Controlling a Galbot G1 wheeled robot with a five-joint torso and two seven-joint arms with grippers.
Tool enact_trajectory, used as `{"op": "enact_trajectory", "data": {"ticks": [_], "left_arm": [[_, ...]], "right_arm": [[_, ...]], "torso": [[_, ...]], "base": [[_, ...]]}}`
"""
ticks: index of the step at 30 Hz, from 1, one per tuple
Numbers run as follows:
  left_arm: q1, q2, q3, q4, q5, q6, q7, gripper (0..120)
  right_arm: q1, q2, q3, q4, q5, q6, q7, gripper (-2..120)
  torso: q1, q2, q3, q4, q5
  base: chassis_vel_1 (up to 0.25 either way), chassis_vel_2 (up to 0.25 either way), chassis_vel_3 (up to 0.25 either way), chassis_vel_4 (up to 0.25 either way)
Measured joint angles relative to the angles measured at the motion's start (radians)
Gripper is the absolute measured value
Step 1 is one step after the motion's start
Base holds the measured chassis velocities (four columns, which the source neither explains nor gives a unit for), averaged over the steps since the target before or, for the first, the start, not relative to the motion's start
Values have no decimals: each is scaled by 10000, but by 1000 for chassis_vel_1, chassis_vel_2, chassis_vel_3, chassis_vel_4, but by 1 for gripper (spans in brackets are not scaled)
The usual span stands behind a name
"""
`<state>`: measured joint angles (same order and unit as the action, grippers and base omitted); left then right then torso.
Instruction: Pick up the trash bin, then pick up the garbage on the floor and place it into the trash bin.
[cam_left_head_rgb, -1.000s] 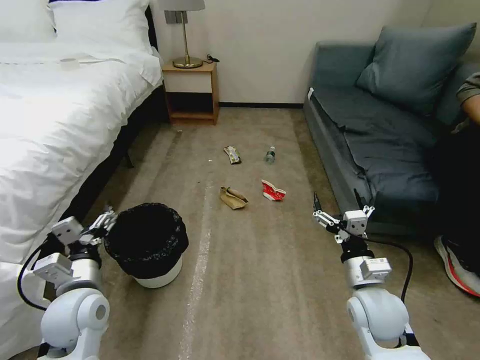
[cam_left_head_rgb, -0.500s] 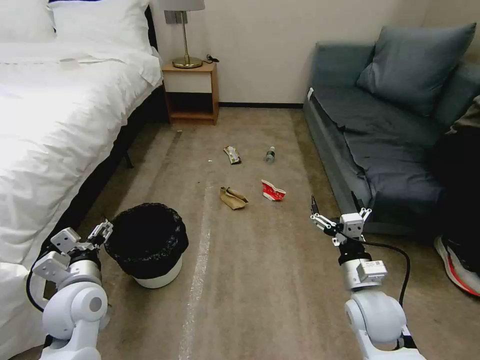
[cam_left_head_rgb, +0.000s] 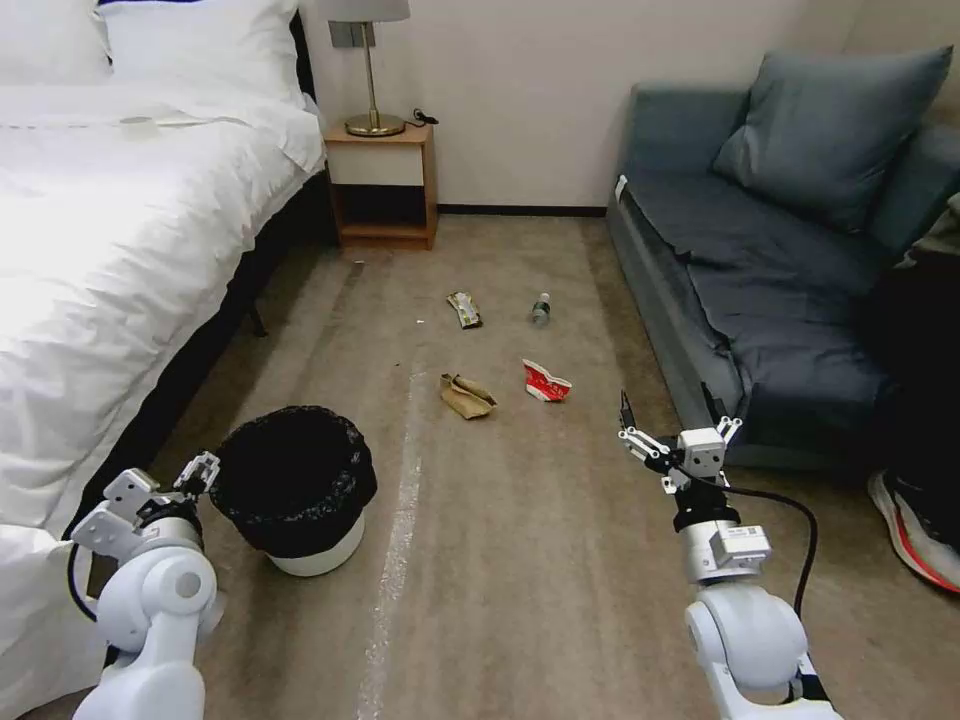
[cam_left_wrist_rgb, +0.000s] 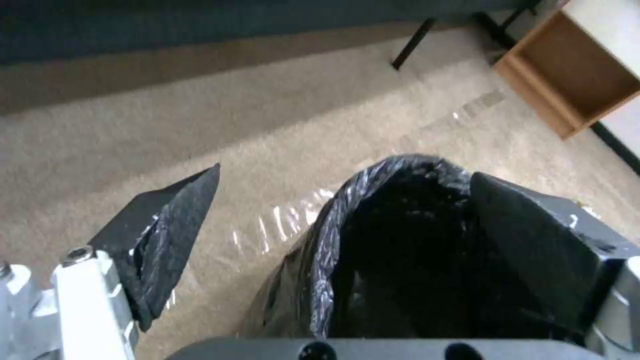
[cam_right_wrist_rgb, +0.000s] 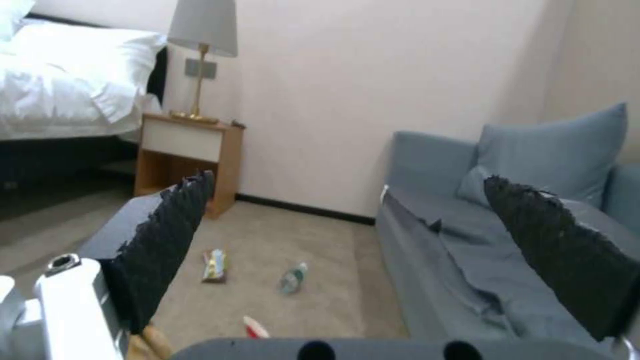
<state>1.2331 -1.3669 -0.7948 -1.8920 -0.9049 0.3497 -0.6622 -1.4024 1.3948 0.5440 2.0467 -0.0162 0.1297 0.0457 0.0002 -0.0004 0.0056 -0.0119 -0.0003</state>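
I see the white trash bin (cam_left_head_rgb: 300, 490), black liner over its rim, upright on the carpet. Ahead lie a brown paper bag (cam_left_head_rgb: 466, 396), red carton (cam_left_head_rgb: 545, 382), snack wrapper (cam_left_head_rgb: 464, 309) and small bottle (cam_left_head_rgb: 540, 310).

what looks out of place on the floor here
Four bits of litter lie on the carpet between bed and sofa: a snack wrapper, a small bottle on its side, a crumpled brown paper bag and a crushed red-and-white carton. The trash bin stands upright nearby.
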Motion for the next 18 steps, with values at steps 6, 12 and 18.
{"op": "enact_trajectory", "data": {"ticks": [6,12,18], "left_arm": [[-648,197,303,883,-593,170,-6,100],[-889,52,493,1313,-849,287,94,99],[-840,-72,526,1743,-887,282,302,100]], "right_arm": [[-104,-55,7,80,-22,135,-31,100],[-112,16,-180,-57,-132,375,-43,100],[-106,20,-208,-58,-130,431,-48,100]], "torso": [[0,0,1,-2,0],[0,0,0,-1,2],[0,0,1,-1,1]], "base": [[0,0,0,0],[0,0,0,0],[0,0,0,0]]}}
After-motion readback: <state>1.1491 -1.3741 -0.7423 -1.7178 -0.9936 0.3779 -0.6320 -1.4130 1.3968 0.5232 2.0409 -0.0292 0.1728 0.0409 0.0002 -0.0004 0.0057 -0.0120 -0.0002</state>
